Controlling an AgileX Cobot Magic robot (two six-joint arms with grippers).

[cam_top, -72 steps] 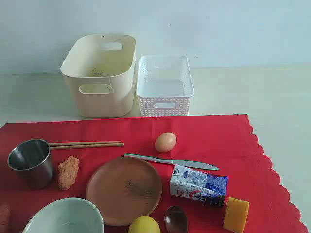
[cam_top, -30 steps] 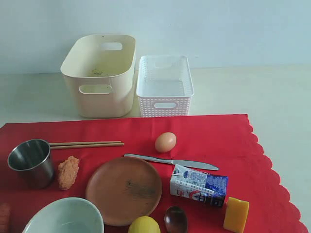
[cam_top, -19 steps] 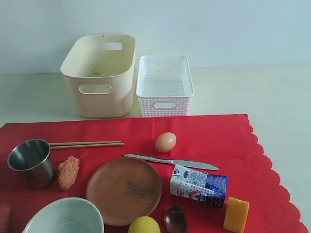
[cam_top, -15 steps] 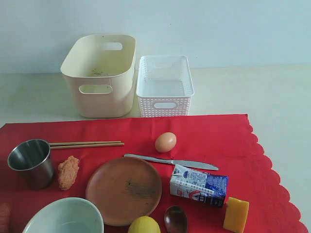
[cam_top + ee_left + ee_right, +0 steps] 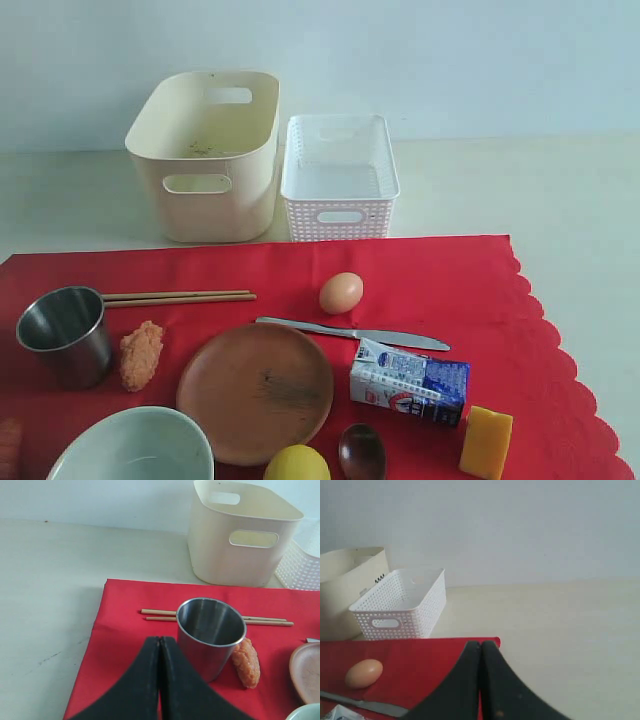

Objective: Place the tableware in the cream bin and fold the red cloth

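Both the left end effector [image 5: 159, 645] and the right end effector [image 5: 480, 647] are clenched tight on nothing, with the cup [image 5: 210, 630] just in front of the left one, likely first to go, while the cream bin [image 5: 200, 215] stands behind the flat red cloth [image 5: 430, 270].

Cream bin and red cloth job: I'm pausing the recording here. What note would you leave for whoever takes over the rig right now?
Left tool: shut, holding nothing, near the steel cup.
Right tool: shut, holding nothing, near the edge of the red cloth.
Tableware: steel cup, chopsticks, brown plate, green bowl, knife and spoon all sit on the red cloth.
Cream bin: beyond the cloth, no tableware visible in it.
Done: nothing.
Left: move all six pieces into the bin, then fold the cloth, which lies flat with foods and a milk carton on it.
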